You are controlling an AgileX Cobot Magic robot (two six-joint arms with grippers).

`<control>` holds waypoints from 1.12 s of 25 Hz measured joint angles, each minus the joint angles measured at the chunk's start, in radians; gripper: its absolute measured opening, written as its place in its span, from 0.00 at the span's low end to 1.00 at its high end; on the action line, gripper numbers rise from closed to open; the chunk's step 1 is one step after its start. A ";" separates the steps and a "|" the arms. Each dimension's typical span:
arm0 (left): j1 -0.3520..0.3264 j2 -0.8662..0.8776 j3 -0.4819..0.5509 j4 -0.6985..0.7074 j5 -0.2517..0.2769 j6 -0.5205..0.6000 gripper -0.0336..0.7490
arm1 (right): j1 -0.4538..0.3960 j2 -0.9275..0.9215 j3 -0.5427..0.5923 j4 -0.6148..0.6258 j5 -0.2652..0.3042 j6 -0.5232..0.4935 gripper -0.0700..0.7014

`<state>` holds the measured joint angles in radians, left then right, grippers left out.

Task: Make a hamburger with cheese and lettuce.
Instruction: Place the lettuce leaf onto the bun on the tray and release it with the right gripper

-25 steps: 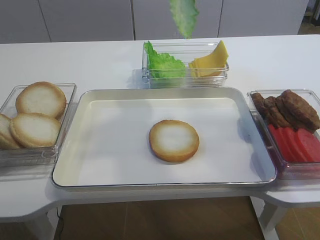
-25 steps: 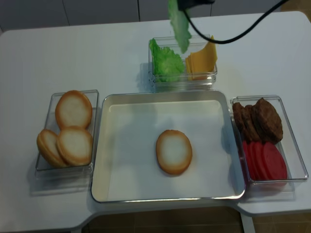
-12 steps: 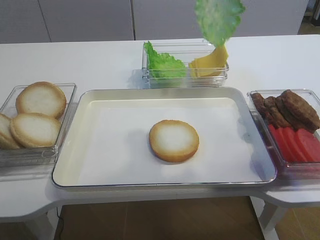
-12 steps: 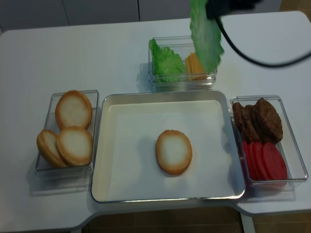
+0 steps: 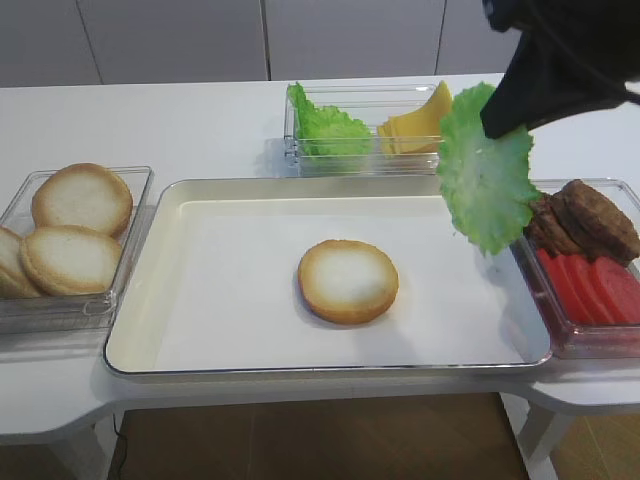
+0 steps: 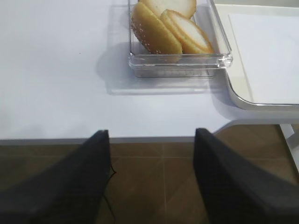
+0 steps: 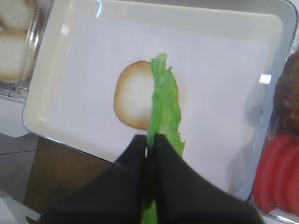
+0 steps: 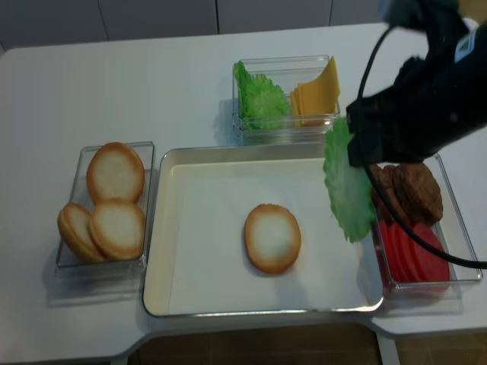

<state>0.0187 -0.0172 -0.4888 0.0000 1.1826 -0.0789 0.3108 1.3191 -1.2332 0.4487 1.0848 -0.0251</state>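
Note:
A bun half, the hamburger (image 5: 348, 281), lies cut side up in the middle of the white tray (image 5: 200, 330); it also shows in the realsense view (image 8: 272, 237) and the right wrist view (image 7: 133, 95). My right gripper (image 7: 148, 139) is shut on a lettuce leaf (image 5: 487, 178) that hangs above the tray's right side (image 8: 347, 182), to the right of the bun. More lettuce (image 5: 325, 128) and the cheese slices (image 5: 420, 125) sit in a clear box at the back. My left gripper (image 6: 152, 140) is open and empty beyond the table's front edge.
A clear box (image 5: 20, 300) on the left holds several bun halves (image 5: 82, 198), also seen in the left wrist view (image 6: 163, 28). A clear box on the right holds dark patties (image 5: 590, 215) and tomato slices (image 5: 600, 285). The white table edge (image 6: 140, 139) runs below the boxes.
My right arm has come forward from above the back box, carrying the lettuce leaf to the tray's right side. The bun has not moved.

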 joint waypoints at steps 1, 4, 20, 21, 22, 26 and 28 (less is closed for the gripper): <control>0.000 0.000 0.000 0.000 0.000 0.000 0.58 | 0.000 0.000 0.018 0.000 -0.022 0.000 0.12; 0.000 0.000 0.000 0.000 0.000 0.000 0.58 | 0.017 0.000 0.062 -0.016 -0.093 0.003 0.12; 0.000 0.000 0.000 0.000 0.000 0.000 0.58 | 0.218 0.172 0.074 -0.372 -0.363 0.281 0.12; 0.000 0.000 0.000 0.000 0.000 0.000 0.58 | 0.218 0.172 0.074 -0.389 -0.363 0.293 0.12; 0.000 0.000 0.000 0.000 0.000 0.000 0.58 | 0.218 0.172 0.074 -0.403 -0.363 0.301 0.12; 0.000 0.000 0.000 0.000 0.000 0.000 0.58 | 0.218 0.189 0.074 -0.413 -0.365 0.310 0.12; 0.000 0.000 0.000 0.000 0.000 0.000 0.58 | 0.218 0.212 0.074 -0.413 -0.368 0.311 0.12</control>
<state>0.0187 -0.0172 -0.4888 0.0000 1.1826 -0.0789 0.5290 1.5312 -1.1591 0.0359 0.7173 0.2860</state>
